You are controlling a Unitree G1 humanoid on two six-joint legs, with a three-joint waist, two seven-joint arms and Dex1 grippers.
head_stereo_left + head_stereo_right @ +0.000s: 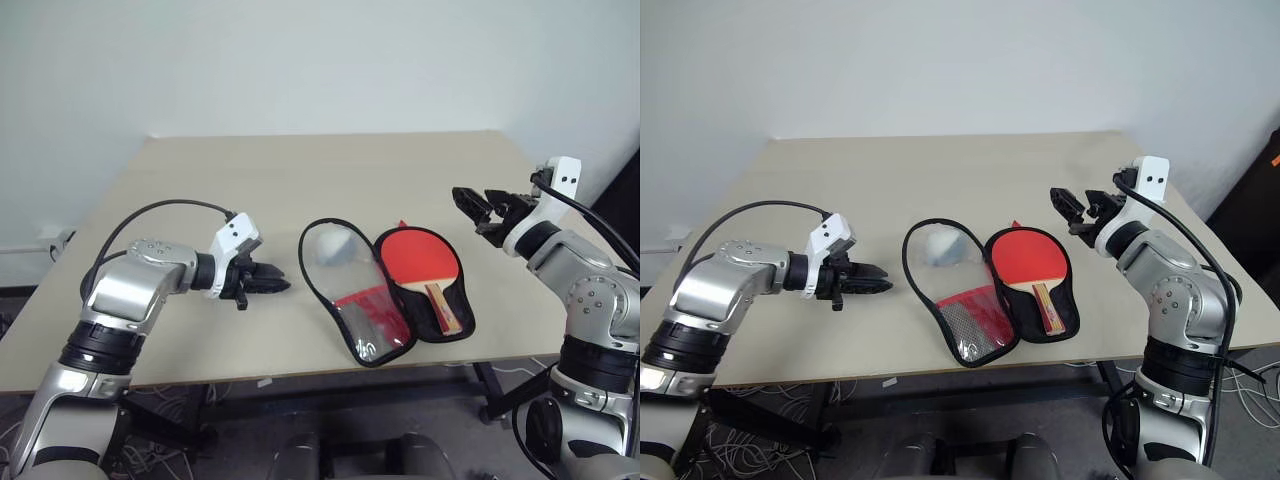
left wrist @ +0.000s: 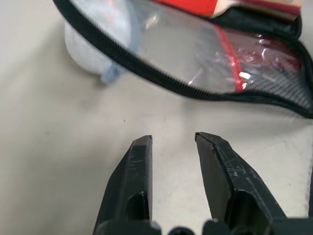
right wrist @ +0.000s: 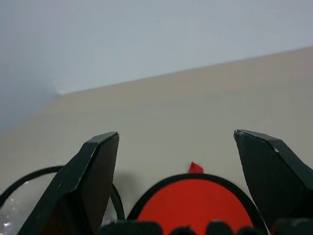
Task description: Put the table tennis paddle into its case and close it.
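- The table tennis paddle [image 1: 424, 262] lies in the opened case [image 1: 352, 285], centre of the frame.
- My left gripper [image 1: 275, 281], centre left, stands narrowly parted, empty.
- My right gripper [image 1: 470, 205], right side, is spread wide, empty.

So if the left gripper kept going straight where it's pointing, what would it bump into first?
Probably the case. The left gripper aims across the table at the open flap's black zip edge, with bare tabletop between them. Depth is hard to judge, so it might touch the table just before.
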